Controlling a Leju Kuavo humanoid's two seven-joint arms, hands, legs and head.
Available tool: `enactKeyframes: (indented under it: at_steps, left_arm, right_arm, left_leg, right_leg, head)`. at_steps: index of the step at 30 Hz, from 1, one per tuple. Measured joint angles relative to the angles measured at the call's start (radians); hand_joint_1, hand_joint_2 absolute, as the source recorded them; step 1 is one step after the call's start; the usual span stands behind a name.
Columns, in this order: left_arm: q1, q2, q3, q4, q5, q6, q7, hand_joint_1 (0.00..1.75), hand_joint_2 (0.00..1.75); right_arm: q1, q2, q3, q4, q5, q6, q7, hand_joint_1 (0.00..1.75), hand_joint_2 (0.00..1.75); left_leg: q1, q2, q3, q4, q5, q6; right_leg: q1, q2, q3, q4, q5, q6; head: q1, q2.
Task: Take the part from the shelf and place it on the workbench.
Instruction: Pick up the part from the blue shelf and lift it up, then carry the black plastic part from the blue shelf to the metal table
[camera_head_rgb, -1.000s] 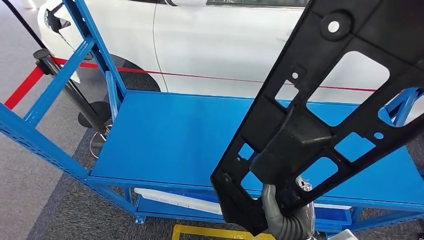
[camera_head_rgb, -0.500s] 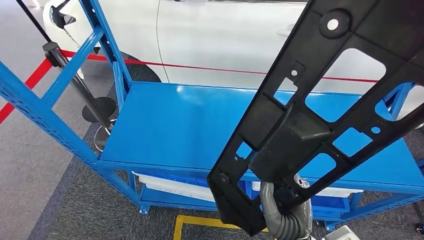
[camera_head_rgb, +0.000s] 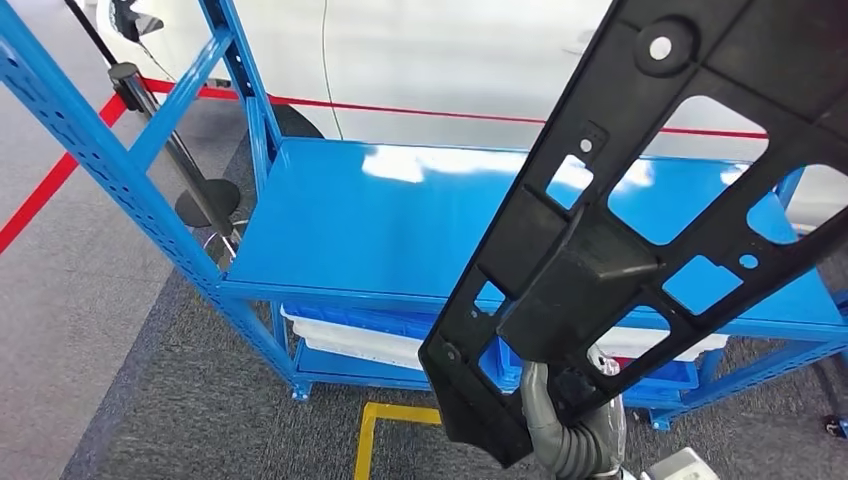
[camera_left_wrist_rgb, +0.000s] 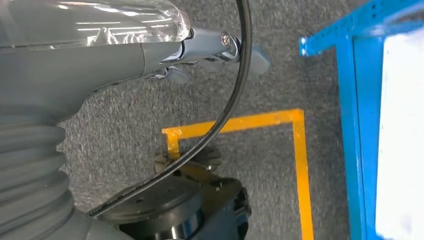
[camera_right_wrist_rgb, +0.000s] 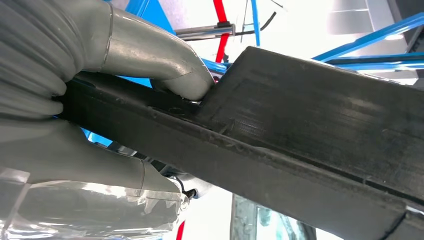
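**Black part held aloft in the right robot hand**

The long black plastic part (camera_head_rgb: 640, 220), pierced with cut-outs, slants upward above the blue surface (camera_head_rgb: 380, 230). The right robot hand (camera_head_rgb: 575, 430) clasps its lower end, thumb (camera_right_wrist_rgb: 165, 70) pressed on its edge. The left robot hand (camera_left_wrist_rgb: 200, 55) hangs over grey carpet, fingers apart, holding nothing.

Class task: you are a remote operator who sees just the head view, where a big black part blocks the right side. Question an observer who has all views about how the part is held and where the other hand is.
Operator: What holds the black part?
Observer: The right hand grips it, its thick grey thumb pressed on the part's ridge.
Operator: Where is the left hand?
Observer: The left hand hangs over grey carpet and holds nothing.
Operator: What lies under it?
Observer: A yellow floor marking beside the blue shelf leg.
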Motion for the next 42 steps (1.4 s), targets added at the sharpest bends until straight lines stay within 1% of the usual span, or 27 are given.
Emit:
enactKeyframes:
  at_steps: [2, 3, 6, 7, 8, 9, 10, 11, 13, 15, 17, 18, 21, 22, 23, 25, 26, 28, 30, 32, 33, 35, 37, 38, 40, 41, 42]
  left_arm:
    - [-0.002, 0.000, 0.002, 0.000, -0.013, 0.001, -0.004, 0.00, 1.75]
    - [-0.004, 0.000, 0.004, 0.000, -0.019, 0.001, -0.006, 0.00, 1.75]
    - [-0.007, 0.001, 0.006, 0.000, -0.028, 0.004, -0.008, 0.00, 1.75]
    - [-0.009, 0.001, 0.008, 0.000, -0.034, 0.007, -0.006, 0.00, 1.75]
    - [-0.013, 0.001, 0.010, 0.001, -0.040, 0.010, -0.004, 0.00, 1.75]
    - [-0.017, 0.001, 0.013, 0.001, -0.049, 0.013, -0.001, 0.00, 1.75]
    - [-0.022, 0.001, 0.018, 0.002, -0.058, 0.015, 0.001, 0.00, 1.75]
    - [-0.027, 0.001, 0.023, 0.003, -0.066, 0.016, 0.001, 0.00, 1.75]
    - [-0.037, 0.001, 0.033, 0.005, -0.077, 0.017, -0.001, 0.00, 1.75]
    - [-0.043, 0.002, 0.042, 0.008, -0.082, 0.017, -0.002, 0.00, 1.75]
    - [-0.045, 0.002, 0.050, 0.011, -0.082, 0.017, -0.002, 0.00, 1.75]
    - [-0.046, 0.002, 0.052, 0.012, -0.082, 0.017, -0.002, 0.00, 1.75]
    - [-0.049, 0.002, 0.057, 0.015, -0.083, 0.017, -0.002, 0.00, 1.75]
    - [-0.050, 0.002, 0.058, 0.016, -0.085, 0.017, -0.002, 0.00, 1.75]
    - [-0.050, 0.002, 0.060, 0.018, -0.088, 0.016, -0.002, 0.00, 1.75]
    - [-0.052, 0.002, 0.064, 0.021, -0.095, 0.016, -0.004, 0.00, 1.75]
    - [-0.054, 0.001, 0.066, 0.023, -0.097, 0.016, -0.005, 0.00, 1.75]
    - [-0.055, 0.001, 0.069, 0.027, -0.101, 0.016, -0.007, 0.00, 1.75]
    - [-0.056, 0.001, 0.073, 0.029, -0.102, 0.016, -0.010, 0.00, 1.75]
    - [-0.057, 0.001, 0.077, 0.031, -0.102, 0.015, -0.011, 0.00, 1.75]
    - [-0.057, 0.001, 0.080, 0.031, -0.102, 0.015, -0.012, 0.00, 1.75]
    - [-0.057, 0.001, 0.084, 0.033, -0.099, 0.012, -0.015, 0.00, 1.75]
    - [-0.057, 0.001, 0.087, 0.035, -0.095, 0.005, -0.019, 0.00, 1.75]
    - [-0.058, 0.001, 0.089, 0.036, -0.093, 0.002, -0.023, 0.00, 1.75]
    - [-0.059, 0.001, 0.090, 0.036, -0.096, -0.005, -0.031, 0.00, 1.75]
    - [-0.059, 0.001, 0.090, 0.037, -0.098, -0.007, -0.034, 0.00, 1.75]
    - [-0.060, 0.001, 0.090, 0.037, -0.101, -0.009, -0.037, 0.00, 1.75]
  right_arm:
    - [-0.004, 0.002, 0.000, 0.003, 0.000, 0.000, 0.001, 1.75, 1.75]
    - [-0.005, 0.003, 0.001, 0.004, 0.001, -0.001, 0.001, 1.75, 1.75]
    - [-0.008, 0.008, 0.001, 0.007, 0.005, -0.006, 0.007, 1.75, 1.75]
    - [-0.009, 0.009, 0.001, 0.007, 0.008, -0.009, 0.013, 1.75, 1.75]
    - [-0.009, 0.009, 0.001, 0.008, 0.012, -0.014, 0.020, 1.75, 1.75]
    - [-0.009, 0.010, 0.001, 0.007, 0.016, -0.019, 0.028, 1.75, 1.75]
    - [-0.009, 0.010, 0.001, 0.007, 0.020, -0.022, 0.035, 1.75, 1.75]
    - [-0.009, 0.011, 0.001, 0.006, 0.022, -0.024, 0.041, 1.75, 1.75]
    - [-0.008, 0.012, 0.001, 0.001, 0.024, -0.026, 0.046, 1.75, 1.75]
    - [-0.008, 0.014, 0.002, -0.003, 0.024, -0.028, 0.048, 1.75, 1.75]
    - [-0.007, 0.015, 0.002, -0.005, 0.024, -0.028, 0.049, 1.75, 1.75]
    - [-0.006, 0.016, 0.002, -0.005, 0.024, -0.029, 0.050, 1.75, 1.75]
    - [-0.005, 0.016, 0.002, -0.005, 0.024, -0.029, 0.050, 1.75, 1.75]
    - [-0.005, 0.016, 0.002, -0.005, 0.025, -0.030, 0.051, 1.75, 1.75]
    - [-0.005, 0.016, 0.002, -0.005, 0.027, -0.031, 0.051, 1.75, 1.75]
    - [-0.003, 0.016, 0.002, -0.005, 0.032, -0.033, 0.052, 1.75, 1.75]
    - [-0.002, 0.016, 0.002, -0.005, 0.035, -0.034, 0.053, 1.75, 1.75]
    - [0.001, 0.016, 0.003, -0.006, 0.040, -0.036, 0.053, 1.75, 1.75]
    - [0.006, 0.016, 0.004, -0.007, 0.042, -0.036, 0.053, 1.75, 1.75]
    - [0.012, 0.016, 0.004, -0.008, 0.042, -0.037, 0.053, 1.75, 1.75]
    - [0.014, 0.016, 0.005, -0.008, 0.042, -0.037, 0.053, 1.75, 1.75]
    - [0.018, 0.016, 0.005, -0.008, 0.042, -0.038, 0.053, 1.75, 1.75]
    - [0.023, 0.016, 0.006, -0.008, 0.042, -0.038, 0.053, 1.75, 1.75]
    - [0.024, 0.016, 0.006, -0.008, 0.043, -0.039, 0.053, 1.75, 1.75]
    - [0.025, 0.016, 0.006, -0.008, 0.048, -0.040, 0.050, 1.75, 1.75]
    - [0.025, 0.016, 0.006, -0.009, 0.053, -0.042, 0.047, 1.75, 1.75]
    - [0.026, 0.016, 0.006, -0.010, 0.058, -0.044, 0.045, 1.75, 1.75]
  left_leg:
    - [0.001, -0.001, -0.008, 0.002, 0.001, -0.012]
    - [0.002, -0.002, -0.017, 0.018, -0.024, -0.019]
    - [0.014, -0.002, -0.052, 0.166, -0.171, -0.043]
    - [0.019, -0.002, -0.056, 0.224, -0.195, -0.050]
    - [0.023, -0.002, -0.052, 0.262, -0.194, -0.055]
    - [0.027, -0.002, -0.033, 0.271, -0.171, -0.060]
    - [0.031, -0.002, 0.001, 0.244, -0.140, -0.063]
    - [0.034, -0.002, 0.052, 0.185, -0.121, -0.065]
    - [0.033, -0.002, 0.154, 0.041, -0.131, -0.059]
    - [0.026, -0.004, 0.190, -0.027, -0.155, -0.044]
    - [0.026, -0.001, 0.175, -0.032, -0.140, -0.025]
    - [0.027, 0.002, 0.165, -0.034, -0.129, -0.014]
    - [0.027, 0.008, 0.124, -0.034, -0.093, 0.006]
    - [0.025, 0.009, 0.108, -0.032, -0.082, 0.007]
    - [0.024, 0.010, 0.090, -0.029, -0.070, 0.007]
    - [0.023, 0.010, 0.055, -0.019, -0.050, 0.004]
    - [0.023, 0.010, 0.039, -0.011, -0.042, 0.001]
    - [0.020, 0.008, 0.015, 0.002, -0.028, -0.008]
    - [0.020, 0.008, 0.005, 0.007, -0.012, -0.020]
    - [0.021, 0.007, -0.002, 0.004, 0.003, -0.032]
    - [0.022, 0.006, -0.009, 0.012, -0.011, -0.038]
    - [0.025, 0.005, -0.033, 0.078, -0.097, -0.048]
    - [0.026, 0.005, -0.052, 0.194, -0.192, -0.057]
    - [0.026, 0.005, -0.052, 0.243, -0.204, -0.061]
    - [0.026, 0.005, -0.016, 0.265, -0.160, -0.063]
    - [0.026, 0.005, 0.025, 0.227, -0.130, -0.062]
    - [0.026, 0.005, 0.080, 0.162, -0.119, -0.059]
  right_leg:
    - [-0.005, -0.003, -0.016, -0.005, 0.022, -0.008]
    - [-0.008, -0.006, -0.027, -0.008, 0.035, -0.015]
    - [-0.013, -0.012, -0.071, -0.007, 0.070, -0.026]
    - [-0.013, -0.014, -0.087, -0.003, 0.080, -0.024]
    - [-0.014, -0.015, -0.103, 0.001, 0.090, -0.021]
    - [-0.015, -0.016, -0.121, 0.008, 0.099, -0.018]
    - [-0.017, -0.016, -0.139, 0.017, 0.107, -0.014]
    - [-0.018, -0.016, -0.156, 0.028, 0.113, -0.009]
    - [-0.019, -0.016, -0.180, 0.047, 0.124, 0.003]
    - [-0.019, -0.016, -0.189, 0.053, 0.138, 0.016]
    - [-0.022, -0.013, -0.195, 0.055, 0.144, 0.030]
    - [-0.023, -0.010, -0.202, 0.067, 0.124, 0.035]
    - [-0.025, -0.002, -0.239, 0.204, -0.019, 0.041]
    - [-0.025, -0.001, -0.247, 0.262, -0.050, 0.043]
    - [-0.025, 0.000, -0.246, 0.303, -0.056, 0.044]
    - [-0.025, 0.000, -0.204, 0.299, -0.005, 0.043]
    - [-0.024, 0.001, -0.159, 0.250, 0.023, 0.040]
    - [-0.020, 0.003, -0.053, 0.104, 0.023, 0.029]
    - [-0.013, 0.005, 0.000, 0.015, -0.001, 0.019]
    - [-0.014, 0.002, -0.011, 0.005, 0.011, 0.007]
    - [-0.016, 0.000, -0.023, 0.003, 0.023, -0.001]
    - [-0.020, -0.006, -0.053, 0.000, 0.050, -0.016]
    - [-0.019, -0.009, -0.085, 0.004, 0.074, -0.021]
    - [-0.018, -0.011, -0.101, 0.008, 0.084, -0.021]
    - [-0.017, -0.013, -0.140, 0.022, 0.104, -0.017]
    - [-0.017, -0.013, -0.159, 0.031, 0.113, -0.015]
    - [-0.017, -0.012, -0.175, 0.040, 0.120, -0.012]
  head:
    - [0.004, 0.000]
    - [0.002, 0.000]
    - [-0.008, 0.000]
    - [-0.009, 0.000]
    - [-0.008, 0.000]
    - [-0.009, 0.000]
    - [-0.009, 0.000]
    - [-0.009, 0.000]
    - [-0.009, 0.000]
    - [-0.009, 0.000]
    - [-0.009, 0.000]
    - [-0.008, 0.000]
    - [-0.002, 0.000]
    - [-0.001, 0.000]
    - [0.000, 0.000]
    - [0.000, 0.000]
    - [0.000, 0.000]
    - [-0.001, 0.000]
    - [-0.001, 0.000]
    - [0.000, 0.000]
    - [0.000, 0.000]
    - [-0.003, 0.000]
    - [-0.008, 0.000]
    - [-0.008, 0.000]
    - [-0.008, 0.000]
    - [-0.009, 0.000]
    - [-0.009, 0.000]
